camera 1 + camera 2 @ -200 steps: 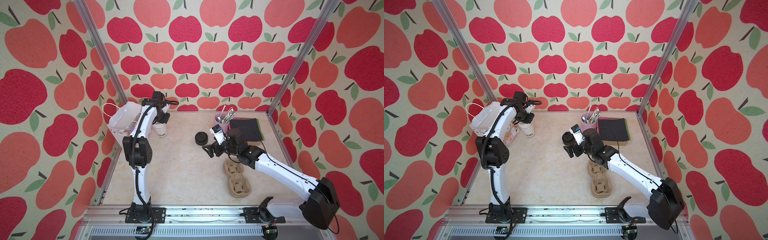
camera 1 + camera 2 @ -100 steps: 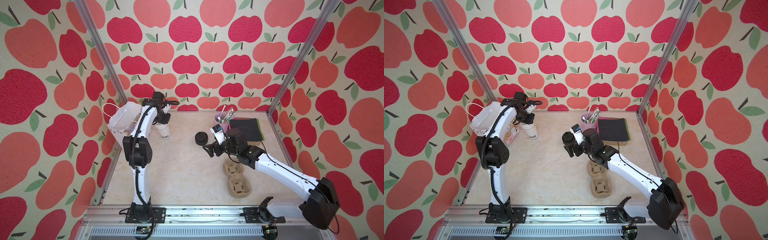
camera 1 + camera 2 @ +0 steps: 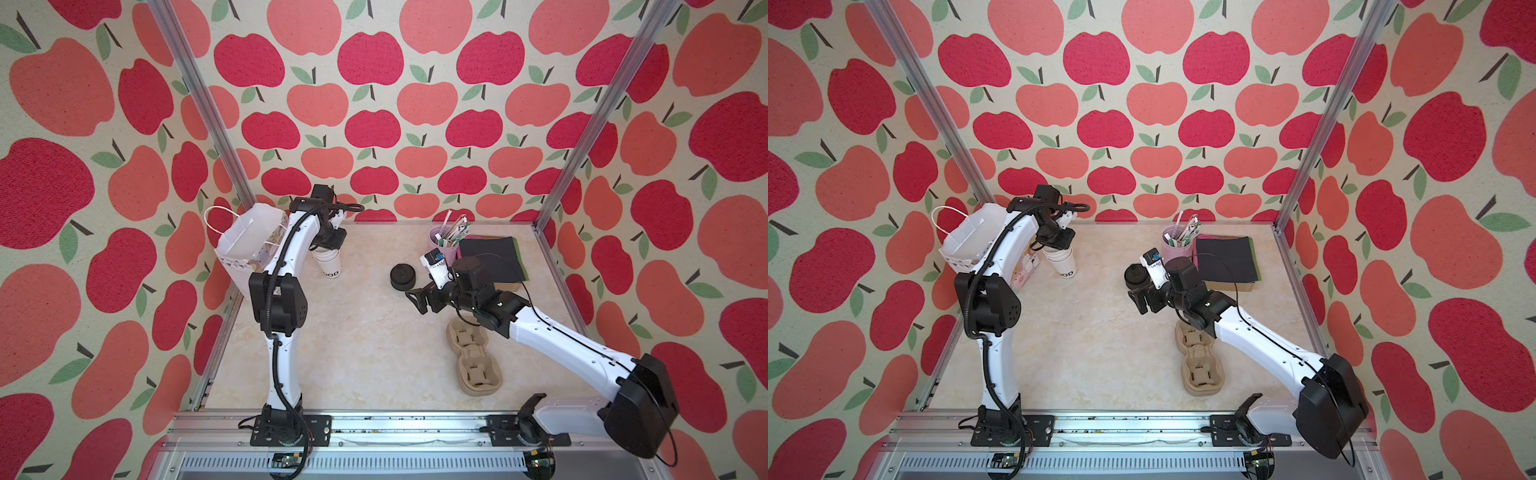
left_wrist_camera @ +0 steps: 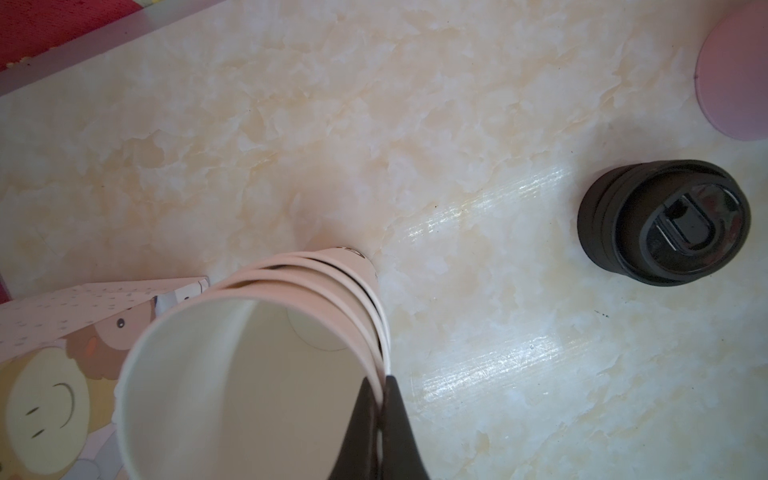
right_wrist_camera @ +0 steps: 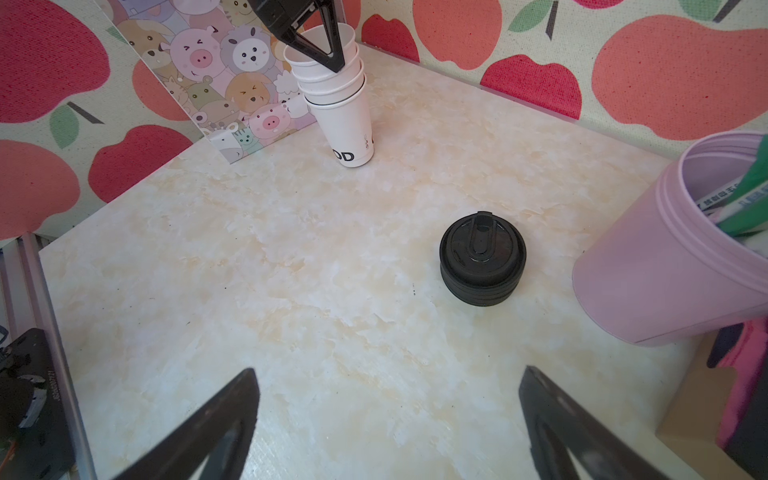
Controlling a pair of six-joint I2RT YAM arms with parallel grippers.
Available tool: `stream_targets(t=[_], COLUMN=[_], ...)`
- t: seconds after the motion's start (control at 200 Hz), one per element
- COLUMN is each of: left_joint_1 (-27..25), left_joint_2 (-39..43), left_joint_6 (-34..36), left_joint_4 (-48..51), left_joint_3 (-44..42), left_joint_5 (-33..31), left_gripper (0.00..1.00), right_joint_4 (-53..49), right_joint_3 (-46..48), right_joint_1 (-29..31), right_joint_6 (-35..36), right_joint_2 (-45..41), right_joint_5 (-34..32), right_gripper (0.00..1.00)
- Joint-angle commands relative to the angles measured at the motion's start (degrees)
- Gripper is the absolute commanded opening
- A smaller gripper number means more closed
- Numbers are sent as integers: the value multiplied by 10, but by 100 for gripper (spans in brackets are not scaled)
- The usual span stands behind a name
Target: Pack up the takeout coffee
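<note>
A nested stack of white paper cups leans tilted beside the paper bag, and its lowest cup carries black lettering. My left gripper is shut, pinching the rims at the top of the stack. Whether the stack's base touches the table I cannot tell. The round black lid sits on the table mid-right. My right gripper hangs open just in front of the lid, holding nothing.
A white paper bag with cartoon animals stands at the back left. At the back right stand a pink cup with sticks and a dark flat stack. A cardboard cup carrier lies under the right arm.
The left gripper has shifted the cup stack a little rightward, away from the bag, loosening briefly and shutting again. The right arm has stayed still and open.
</note>
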State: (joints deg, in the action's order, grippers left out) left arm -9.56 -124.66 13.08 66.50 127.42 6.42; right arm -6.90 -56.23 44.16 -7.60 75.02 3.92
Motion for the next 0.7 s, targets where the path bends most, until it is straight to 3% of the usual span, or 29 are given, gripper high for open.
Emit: stream_targets(t=[0.0, 0.365, 0.525, 0.695], left_joint_1=[-8, -26, -24, -13], left_joint_2=[14, 41, 54, 61], left_joint_6=[4, 1, 3, 0], left_joint_4=[15, 24, 14, 3], left_joint_3=[12, 7, -21, -45], left_joint_5=[-22, -60, -47, -27], left_gripper=[0, 0, 7, 7], right_joint_4=[29, 141, 148, 146], right_joint_3=[3, -67, -121, -146], right_joint_1=[6, 67, 78, 78], right_joint_6=[-34, -188, -216, -217], right_joint_2=[19, 164, 230, 259], right_joint_5=[-2, -98, -98, -105], right_gripper=[99, 99, 99, 99])
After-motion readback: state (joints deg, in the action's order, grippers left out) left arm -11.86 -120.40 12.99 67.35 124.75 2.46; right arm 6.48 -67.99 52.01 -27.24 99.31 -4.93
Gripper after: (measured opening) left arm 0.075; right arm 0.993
